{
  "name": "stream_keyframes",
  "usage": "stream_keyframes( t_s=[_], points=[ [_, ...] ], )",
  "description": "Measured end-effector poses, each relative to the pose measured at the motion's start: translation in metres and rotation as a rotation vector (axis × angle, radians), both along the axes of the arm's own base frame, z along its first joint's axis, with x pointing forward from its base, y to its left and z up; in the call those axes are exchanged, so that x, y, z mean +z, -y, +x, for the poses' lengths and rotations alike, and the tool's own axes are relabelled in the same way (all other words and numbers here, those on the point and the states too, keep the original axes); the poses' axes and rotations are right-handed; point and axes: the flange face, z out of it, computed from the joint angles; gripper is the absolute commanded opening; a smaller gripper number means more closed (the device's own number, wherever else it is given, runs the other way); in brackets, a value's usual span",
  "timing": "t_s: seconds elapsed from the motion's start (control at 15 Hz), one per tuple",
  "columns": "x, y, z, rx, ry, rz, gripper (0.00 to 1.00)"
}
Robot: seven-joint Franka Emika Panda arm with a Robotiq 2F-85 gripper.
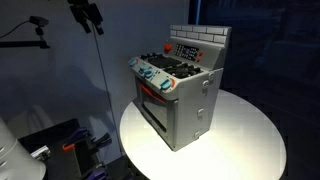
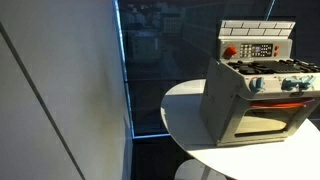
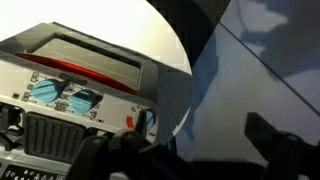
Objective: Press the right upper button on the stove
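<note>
Black spread-open pincer (image 3: 190, 160) is held with the small grey boxy toy stove (image 1: 185, 95) beside it, so the target could be missed through misaligned descent.

Round white table (image 1: 245, 135) (image 2: 190, 125) — grey toy stove (image 1: 185, 110) (image 2: 225, 105) standing on it

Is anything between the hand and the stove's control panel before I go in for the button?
Nothing visible blocks it. In an exterior view the hand hangs apart from the stove, with only open air toward its control panel.
</note>
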Motion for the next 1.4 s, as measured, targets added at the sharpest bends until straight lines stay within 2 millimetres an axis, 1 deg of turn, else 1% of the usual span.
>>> stream_keyframes(
  t_s=[0.53,0.67,0.87,1.13,1.4],
  points=[
    [0.001,0.001,0.001,-0.003,0.003,-0.004,1.0],
    [0.004,0.005,0.003,-0.013,0.013,-0.009,1.0],
    [0.017,0.013,0.01,-0.038,0.042,-0.018,1.0],
    [0.039,0.03,0.022,-0.1,0.087,-0.023,1.0],
    [0.056,0.061,0.041,-0.201,0.116,-0.032,1.0]
  ],
)
